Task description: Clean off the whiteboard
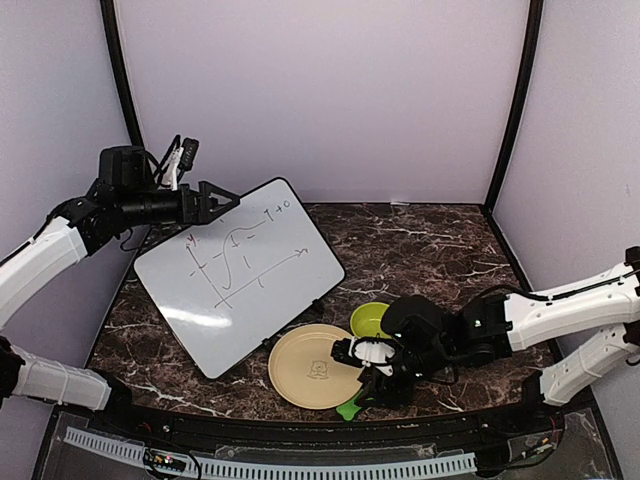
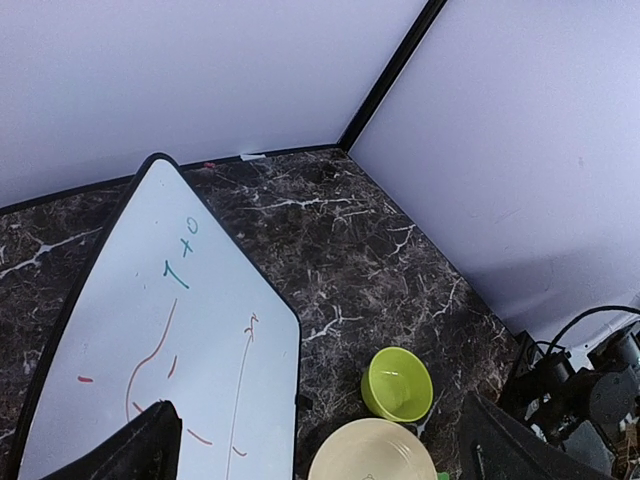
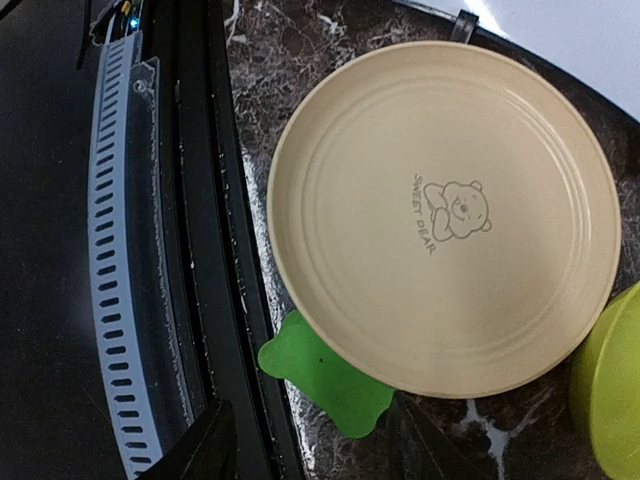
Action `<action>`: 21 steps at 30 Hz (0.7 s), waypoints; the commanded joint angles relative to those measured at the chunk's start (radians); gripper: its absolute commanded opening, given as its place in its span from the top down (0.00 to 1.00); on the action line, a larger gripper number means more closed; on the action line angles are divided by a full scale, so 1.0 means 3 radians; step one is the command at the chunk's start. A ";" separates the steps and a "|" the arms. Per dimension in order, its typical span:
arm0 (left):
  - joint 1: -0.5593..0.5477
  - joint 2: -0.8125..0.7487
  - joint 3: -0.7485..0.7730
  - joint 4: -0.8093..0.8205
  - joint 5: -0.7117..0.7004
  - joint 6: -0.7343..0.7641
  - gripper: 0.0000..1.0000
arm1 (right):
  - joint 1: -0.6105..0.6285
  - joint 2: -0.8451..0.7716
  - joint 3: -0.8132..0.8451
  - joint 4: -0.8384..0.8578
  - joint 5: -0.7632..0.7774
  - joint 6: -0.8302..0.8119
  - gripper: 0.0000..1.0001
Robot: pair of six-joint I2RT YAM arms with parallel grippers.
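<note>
The whiteboard (image 1: 240,275) lies tilted on the dark marble table, with red graph lines and green marks on it. It also shows in the left wrist view (image 2: 150,330), and its corner shows in the right wrist view (image 3: 570,30). My left gripper (image 1: 226,200) hovers open and empty above the board's far left corner; in its own view (image 2: 320,462) its fingertips (image 2: 130,450) frame the board's right edge. My right gripper (image 1: 372,385) is open and low at the table's front edge. In its own view (image 3: 305,455) it is just short of a flat green shape (image 3: 325,375).
A round beige plate (image 1: 300,372) with a bear print lies near the front edge, right of the board, and covers part of the green shape (image 1: 350,408). A lime bowl (image 1: 368,320) stands just behind the plate. Purple walls enclose the table. A black rail (image 3: 190,250) runs along the front.
</note>
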 commanded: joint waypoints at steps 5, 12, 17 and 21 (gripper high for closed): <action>0.0016 -0.0059 -0.0056 0.0198 0.0138 -0.0081 0.01 | 0.0148 -0.0125 -0.0312 0.0064 0.0048 0.0471 0.46; 0.0016 -0.0104 -0.0036 0.0187 0.0133 -0.0105 0.01 | 0.0333 0.0474 0.0016 -0.0319 0.0737 0.0945 0.44; 0.0016 -0.0147 -0.0114 0.0221 0.0113 -0.0123 0.01 | 0.0631 0.0615 0.0190 -0.0335 0.1100 0.1530 0.20; 0.0016 -0.0160 -0.0156 0.0239 0.0121 -0.0142 0.01 | 0.0827 0.0799 0.0328 -0.0347 0.1279 0.1955 0.04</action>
